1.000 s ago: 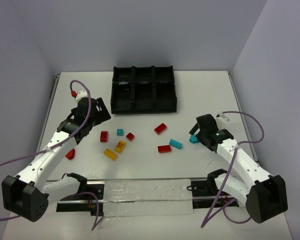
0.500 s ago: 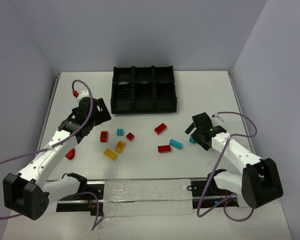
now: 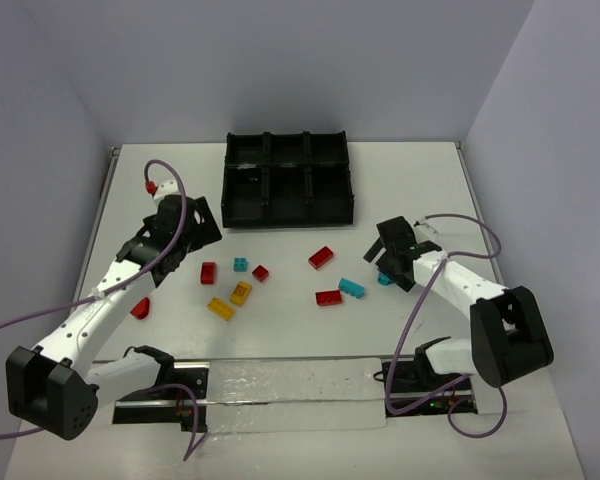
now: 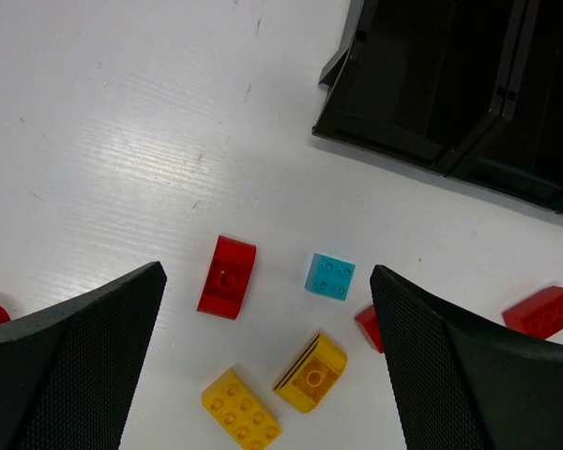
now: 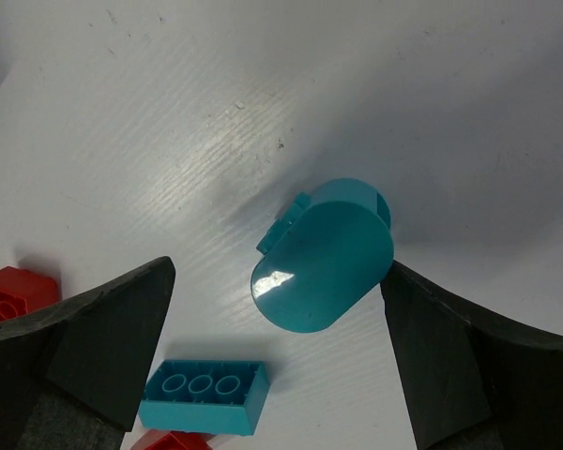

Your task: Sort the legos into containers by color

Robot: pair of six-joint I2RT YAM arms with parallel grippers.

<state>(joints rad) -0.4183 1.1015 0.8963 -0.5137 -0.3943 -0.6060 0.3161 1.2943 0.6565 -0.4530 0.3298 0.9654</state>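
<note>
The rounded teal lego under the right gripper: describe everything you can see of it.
The rounded teal lego looks like glossy plastic, its smooth curved face turned toward the wrist camera with one glare spot. A small stepped edge shows at its upper left. It lies on the white table, casting a soft shadow, inside the open right gripper, nearer one finger. Whether they touch cannot be told. A long teal brick lies apart from it. From above, the gripper mostly hides it.

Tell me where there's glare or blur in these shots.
Right wrist: a small white glint on the rounded teal lego, soft shadow beside it. Left wrist: streaky sheen on the table. Top external: evenly lit, sharp.
</note>
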